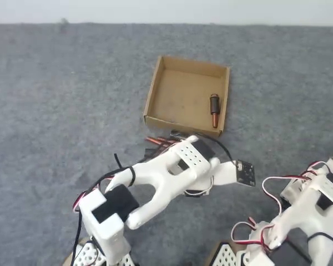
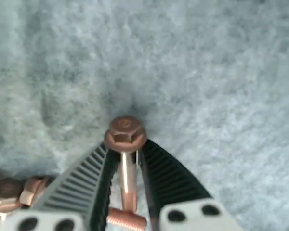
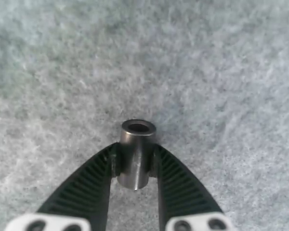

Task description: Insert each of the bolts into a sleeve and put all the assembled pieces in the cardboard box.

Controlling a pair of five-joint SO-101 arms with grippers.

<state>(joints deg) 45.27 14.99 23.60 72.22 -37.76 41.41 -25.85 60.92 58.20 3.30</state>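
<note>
A bolt (image 2: 125, 136) is clamped by its shank in the left gripper (image 2: 126, 150), and a sleeve (image 3: 136, 153) is pinched at the tips of the right gripper (image 3: 136, 152). Bit sketchy: either could get twisted off-line when they're pushed together. Spare bolts (image 2: 8, 195) are left nearby. From above both grips are hidden, but the box (image 1: 153, 91) with one finished piece (image 1: 215, 110) inside is shown.

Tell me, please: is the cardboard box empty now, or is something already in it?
Not empty: one assembled piece, dark sleeve on copper bolt, lies inside the cardboard box by one wall.
</note>
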